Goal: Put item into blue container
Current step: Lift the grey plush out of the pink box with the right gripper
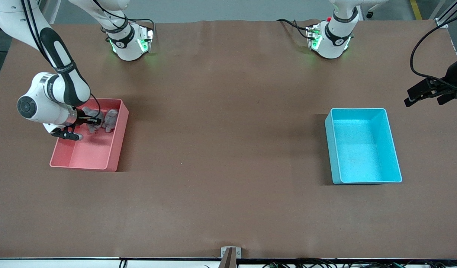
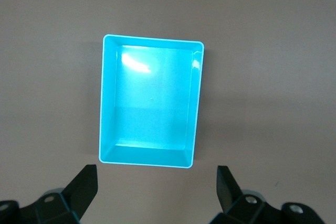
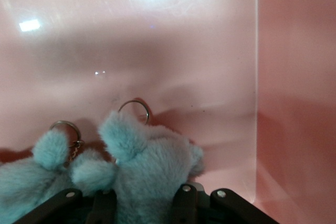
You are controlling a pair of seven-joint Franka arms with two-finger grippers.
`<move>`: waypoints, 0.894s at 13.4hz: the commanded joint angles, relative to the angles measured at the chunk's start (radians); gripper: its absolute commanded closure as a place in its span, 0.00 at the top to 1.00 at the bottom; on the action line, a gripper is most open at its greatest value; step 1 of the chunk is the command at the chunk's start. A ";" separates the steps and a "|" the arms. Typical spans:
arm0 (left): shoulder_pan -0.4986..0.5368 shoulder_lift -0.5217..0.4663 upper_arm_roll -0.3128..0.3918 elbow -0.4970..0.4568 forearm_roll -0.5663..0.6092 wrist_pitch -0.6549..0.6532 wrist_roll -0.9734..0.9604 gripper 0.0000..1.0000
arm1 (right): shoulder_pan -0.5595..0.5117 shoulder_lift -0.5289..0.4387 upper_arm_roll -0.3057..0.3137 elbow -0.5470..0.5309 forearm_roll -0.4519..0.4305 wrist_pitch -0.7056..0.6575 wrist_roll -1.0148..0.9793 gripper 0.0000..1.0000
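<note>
You are working on a brown table (image 1: 228, 149) with two bins well apart: the pink bin (image 1: 116, 149) at the right arm's end and the blue container (image 1: 393, 156) at the left arm's end, which looks bare inside. The left gripper (image 2: 157, 187) waits in the air above the table by that container, its jaws wide apart and holding nothing. Your right gripper (image 1: 90, 121) is down inside the pink bin, where two grey-blue plush toys lie close together against the end wall farther from the front camera. Its jaws have come together on the plush toy (image 3: 149, 174) directly between them, and the second plush toy (image 3: 31, 177), with its own metal key ring (image 3: 65, 127), lies touching it. Before you lift, judge whether the fur is really pinched deep enough, since soft pile may slip out. Rise straight up and slowly, so the neighbour's ring does not snag and come along, and clear the bin's wall before you carry the toy toward the blue container.
</note>
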 commanded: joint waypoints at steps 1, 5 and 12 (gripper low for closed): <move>0.004 0.004 -0.001 0.006 -0.010 0.000 0.000 1.00 | -0.003 -0.017 0.005 0.057 0.015 -0.086 0.008 0.00; 0.004 0.004 -0.001 0.006 -0.010 0.000 0.000 1.00 | 0.003 -0.016 0.003 0.352 0.015 -0.455 0.008 0.00; 0.004 0.006 -0.001 0.002 -0.010 -0.003 0.002 1.00 | 0.273 -0.013 0.012 0.539 0.154 -0.596 0.458 0.00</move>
